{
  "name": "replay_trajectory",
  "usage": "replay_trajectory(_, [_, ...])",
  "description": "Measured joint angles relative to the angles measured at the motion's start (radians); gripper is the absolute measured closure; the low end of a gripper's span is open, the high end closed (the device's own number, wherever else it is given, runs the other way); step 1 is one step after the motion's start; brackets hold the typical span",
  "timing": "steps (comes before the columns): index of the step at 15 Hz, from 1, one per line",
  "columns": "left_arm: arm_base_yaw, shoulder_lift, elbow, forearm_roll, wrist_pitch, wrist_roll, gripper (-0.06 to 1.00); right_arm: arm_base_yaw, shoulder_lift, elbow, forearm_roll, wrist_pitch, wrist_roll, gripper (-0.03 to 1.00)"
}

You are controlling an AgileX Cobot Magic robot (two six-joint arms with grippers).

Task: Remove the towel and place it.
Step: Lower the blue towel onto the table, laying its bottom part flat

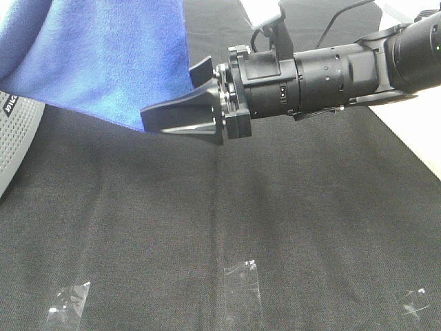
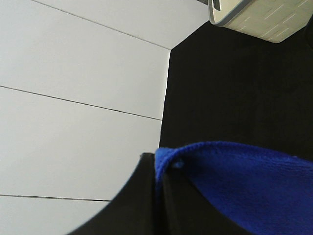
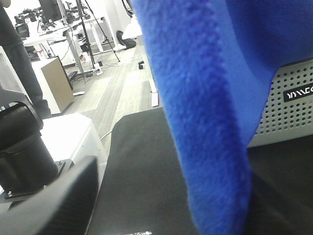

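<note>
The royal-blue towel (image 1: 103, 55) hangs in the air at the far left of the high view, with nothing of it resting on the black cloth that you can see. Its free lower edge slopes down toward your right tool (image 1: 169, 93). That tool reaches in level from the right with its jaws pointing left at that edge. They stand apart, one on each side of the hem, and are not yet pinched on it. The right wrist view shows the fuzzy fold hanging straight down just in front of the tool. The towel therefore lies directly ahead of the right tool, its hanging edge running roughly across the tool's reach, and the right arm is the one placed to take it. Your left tool (image 2: 160, 171) is clenched on a stitched edge of the towel and holds it up, though it is outside the high view. The fabric is thick, soft microfibre that will likely bunch and sag, so a deep bite past the hem looks wiser. Behind the towel sits a perforated grey casing (image 1: 17, 131), rigid and close to the drape.
</note>
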Motion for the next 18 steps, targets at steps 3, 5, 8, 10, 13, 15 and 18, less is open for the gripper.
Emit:
replay_trajectory(3, [0.0,0.0,0.0,0.0,0.0,0.0,0.94,0.0,0.0,0.0,0.0,-0.023,0.0,0.59])
replay_trajectory(5, [0.0,0.0,0.0,0.0,0.0,0.0,0.94,0.0,0.0,0.0,0.0,-0.023,0.0,0.84])
replay_trajectory(8, [0.0,0.0,0.0,0.0,0.0,0.0,0.94,0.0,0.0,0.0,0.0,-0.023,0.0,0.96])
replay_trajectory(10, [0.0,0.0,0.0,0.0,0.0,0.0,0.94,0.0,0.0,0.0,0.0,-0.027,0.003,0.96])
replay_trajectory(13, [0.0,0.0,0.0,0.0,0.0,0.0,0.94,0.0,-0.008,0.0,0.0,-0.128,0.162,0.96])
replay_trajectory(15, [0.0,0.0,0.0,0.0,0.0,0.0,0.94,0.0,-0.055,0.0,-0.009,-0.217,0.294,0.96])
replay_trajectory(18, [0.0,0.0,0.0,0.0,-0.001,0.0,0.94,0.0,-0.176,-0.025,-0.182,-0.329,0.519,0.96])
